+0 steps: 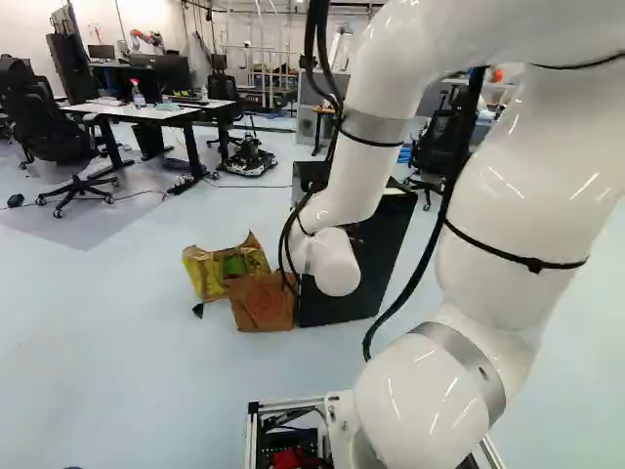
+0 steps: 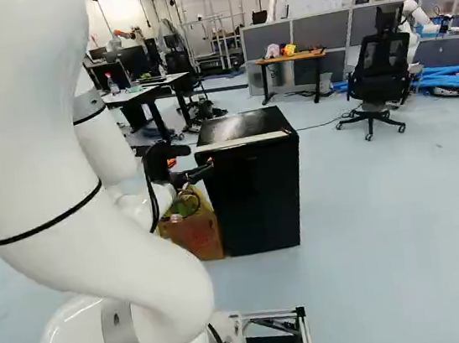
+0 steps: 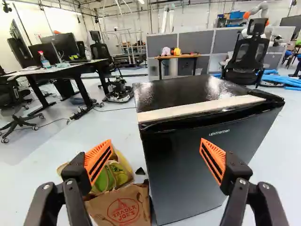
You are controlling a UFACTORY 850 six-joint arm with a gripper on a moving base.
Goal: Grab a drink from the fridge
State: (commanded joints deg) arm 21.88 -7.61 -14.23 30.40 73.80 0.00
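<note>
fridge [image 3: 178,92] dead ahead of the gripper [image 3: 155,145], which is spread wide, holding nothing! beyond it the door [image 3: 188,174] looks closed, so it's early days: opening up, reaching in, gripping and lifting out all seem left to do. drinks in sight, zero, presumably behind that door. the count: one gripper, one fridge, one door, one brown paper bag [image 3: 117,207] beside it.

Fridge [image 3: 188,162]: top glossy, with speckled glare; door smooth and duller. Strip [image 3: 197,108] along its top front edge: matt. Bag [image 3: 120,205]: brown paper, matt, creased. Arm [image 1: 518,186]: smooth, high gloss, with bands [image 1: 467,357] resembling dull metal. Gripper [image 2: 191,166]: matt black, pads [image 3: 99,160] slatted. Floor [image 3: 113,129]: smooth
</note>
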